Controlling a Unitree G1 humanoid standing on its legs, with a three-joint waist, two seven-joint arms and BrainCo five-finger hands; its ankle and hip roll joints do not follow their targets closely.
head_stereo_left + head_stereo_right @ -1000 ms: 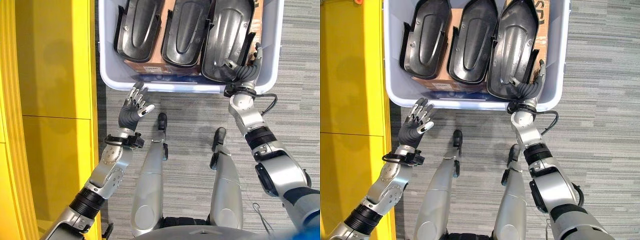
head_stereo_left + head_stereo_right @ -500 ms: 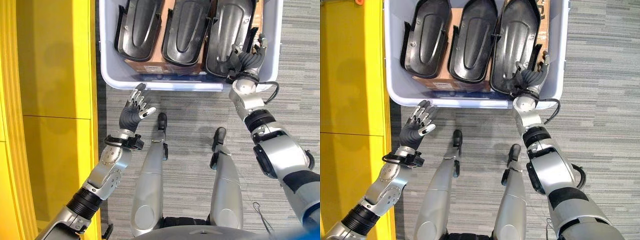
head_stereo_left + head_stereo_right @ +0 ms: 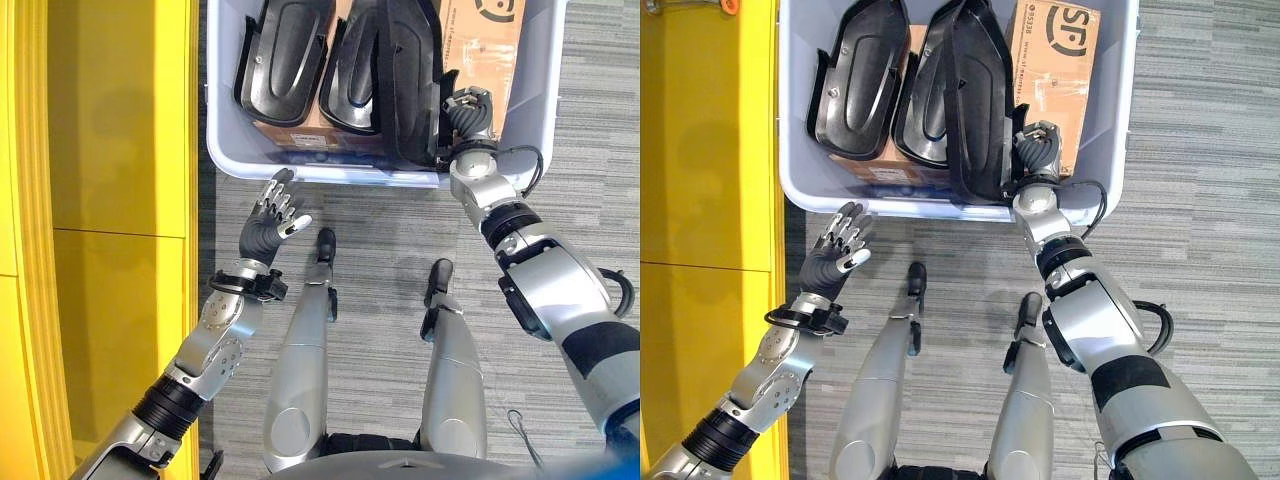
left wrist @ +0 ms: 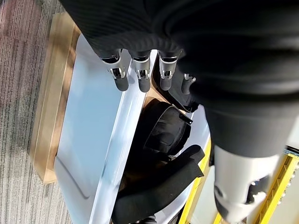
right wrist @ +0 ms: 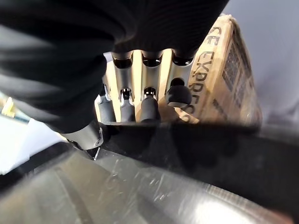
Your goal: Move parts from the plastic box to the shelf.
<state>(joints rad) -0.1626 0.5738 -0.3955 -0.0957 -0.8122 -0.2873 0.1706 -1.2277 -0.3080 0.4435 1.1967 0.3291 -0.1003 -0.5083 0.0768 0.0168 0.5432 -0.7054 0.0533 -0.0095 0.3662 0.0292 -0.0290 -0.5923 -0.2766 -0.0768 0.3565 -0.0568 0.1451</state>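
Grey striped carpet (image 3: 600, 120) runs under everything, with the yellow shelf (image 3: 110, 200) standing along my left side. My right hand (image 3: 1037, 150) is inside the plastic box (image 3: 1110, 150) at its near right corner, fingers curled over the rim of a black part (image 3: 975, 110), which is tipped up on its edge. From the right wrist view I see those fingers (image 5: 148, 109) hooked over the dark edge, with the cardboard box (image 5: 229, 79) just behind. Two more black parts (image 3: 285, 55) lie hollow side up to its left, resting on cardboard in the box. My left hand (image 3: 272, 212) hangs over the carpet just outside the box's near wall, fingers straight and spread, holding nothing.
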